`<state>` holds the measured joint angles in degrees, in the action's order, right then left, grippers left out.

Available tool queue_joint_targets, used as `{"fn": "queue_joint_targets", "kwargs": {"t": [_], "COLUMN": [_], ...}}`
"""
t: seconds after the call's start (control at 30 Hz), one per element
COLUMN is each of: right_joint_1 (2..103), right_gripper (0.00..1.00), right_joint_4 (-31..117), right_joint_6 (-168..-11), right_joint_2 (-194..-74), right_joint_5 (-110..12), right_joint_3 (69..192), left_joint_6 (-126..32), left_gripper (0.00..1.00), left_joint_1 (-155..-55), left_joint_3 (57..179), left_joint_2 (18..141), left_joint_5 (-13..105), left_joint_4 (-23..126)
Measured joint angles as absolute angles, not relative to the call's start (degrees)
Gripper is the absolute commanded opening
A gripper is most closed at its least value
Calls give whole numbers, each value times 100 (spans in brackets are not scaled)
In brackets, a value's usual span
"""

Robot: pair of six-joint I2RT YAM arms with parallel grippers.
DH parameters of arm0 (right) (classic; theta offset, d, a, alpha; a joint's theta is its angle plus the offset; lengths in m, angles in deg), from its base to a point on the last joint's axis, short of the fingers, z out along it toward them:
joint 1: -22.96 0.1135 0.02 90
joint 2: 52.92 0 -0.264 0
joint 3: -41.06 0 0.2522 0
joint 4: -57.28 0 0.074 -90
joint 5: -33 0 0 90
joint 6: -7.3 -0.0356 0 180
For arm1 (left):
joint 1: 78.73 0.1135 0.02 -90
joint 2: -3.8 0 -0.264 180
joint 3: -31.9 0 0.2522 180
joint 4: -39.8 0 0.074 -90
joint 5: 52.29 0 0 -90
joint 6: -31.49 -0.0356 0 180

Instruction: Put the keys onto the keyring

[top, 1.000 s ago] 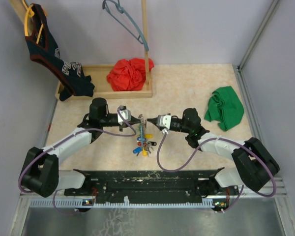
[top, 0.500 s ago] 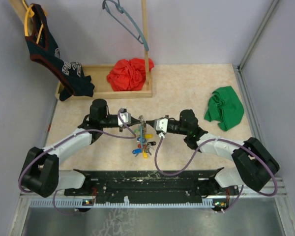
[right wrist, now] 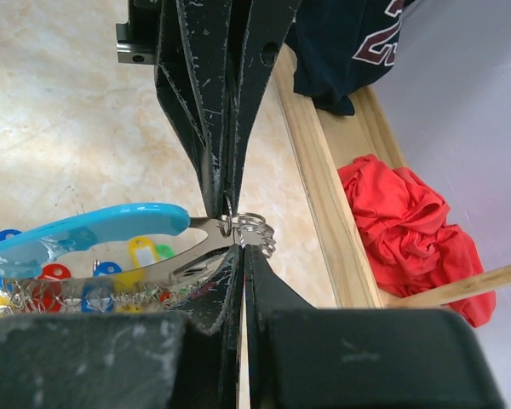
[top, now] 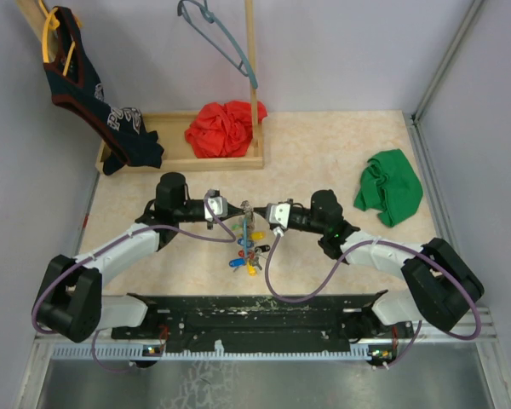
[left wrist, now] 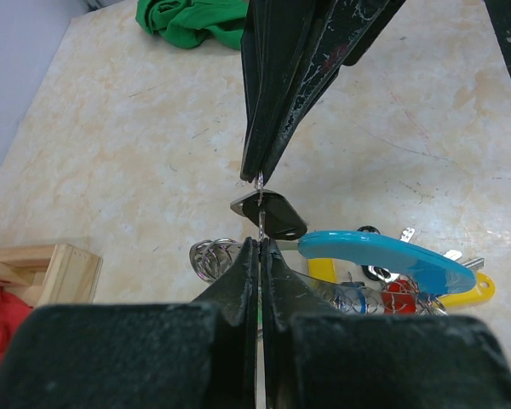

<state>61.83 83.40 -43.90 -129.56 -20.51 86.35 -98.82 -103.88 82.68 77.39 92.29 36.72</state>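
Both pincers meet tip to tip over the middle of the bench (top: 341,162). Left pincer (left wrist: 260,254) is clenched on a thin wire ring (left wrist: 260,223), and the right pincer (right wrist: 238,260), facing it, is pinched shut on the same ring. The ring sits at the metal end of the keyring (left wrist: 383,258), whose light-blue section stretches away toward the near edge. Beneath the keyring, the keys (top: 245,256) lie bunched on the bench, with red, blue and yellow heads showing. A black-headed key (left wrist: 281,217) lies on the bench with the others.
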Motion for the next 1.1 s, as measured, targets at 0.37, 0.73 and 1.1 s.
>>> {"fn": "queue_joint_targets", "kwargs": {"t": [0.37, 0.73, 1.1], "right_joint_1": [6183, 6196, 6199], "right_gripper": [0, 0, 0], "right_joint_4": [8316, 8244, 8095], "right_joint_6": [-4501, -4547, -4584], "right_joint_2": [-12956, -12960, -12958], "right_joint_5": [-2117, -2110, -2176], "right_joint_3": [8646, 8718, 8718], "left_joint_6": [-9882, -9882, -9860], "left_gripper": [0, 0, 0], "left_joint_1": [-10388, -10401, -10410], "left_joint_3": [8248, 8244, 8241], "left_joint_2": [7739, 7739, 7739], "left_joint_5": [9234, 9234, 9214], "left_joint_4": [3615, 3596, 3574]}}
